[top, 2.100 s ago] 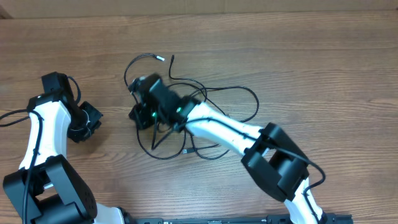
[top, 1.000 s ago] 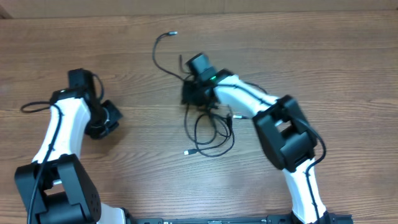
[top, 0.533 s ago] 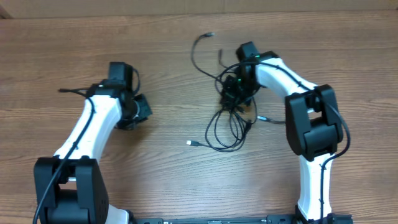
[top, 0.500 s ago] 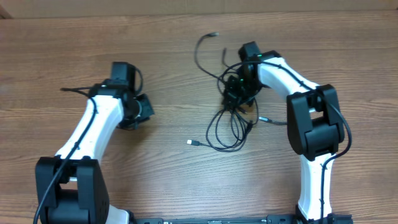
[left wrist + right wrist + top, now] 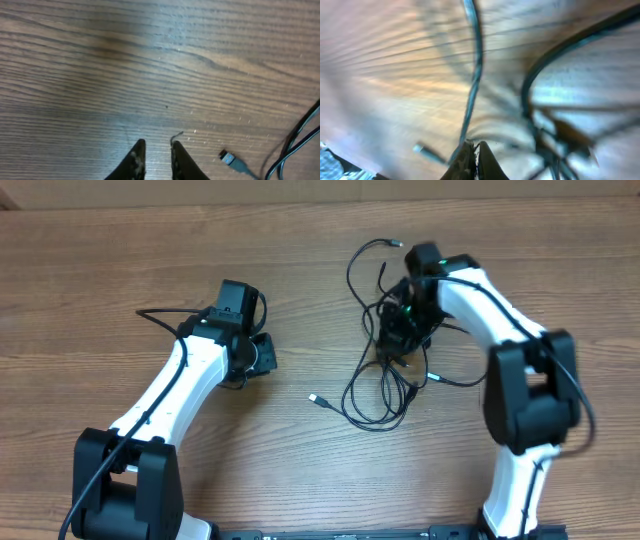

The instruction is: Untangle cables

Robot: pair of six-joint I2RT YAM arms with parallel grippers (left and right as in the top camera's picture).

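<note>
Right pincer point(image 5: 472, 149) clamped shut, pinching strand of cables point(image 5: 388, 366). Tangle on table point(image 5: 120, 260), right of centre, loops trailing toward robot bases. Plug tip point(image 5: 315, 398) lies loose between arms. Left pincer point(image 5: 156, 150) barely parted, empty, near plug tip.

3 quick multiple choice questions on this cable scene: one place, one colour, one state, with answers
1. Where does the tangle of cables lie?
A. under the left arm
B. at the right claw
C. in a box
2. What colour are the cables?
A. white
B. red
C. black
3. How is the left claw?
A. slightly open, empty
B. shut on a plug
C. holding a loop
B: the right claw sits in the tangle, shut on a strand. C: every cord looks black. A: bare table shows between its fingers.
</note>
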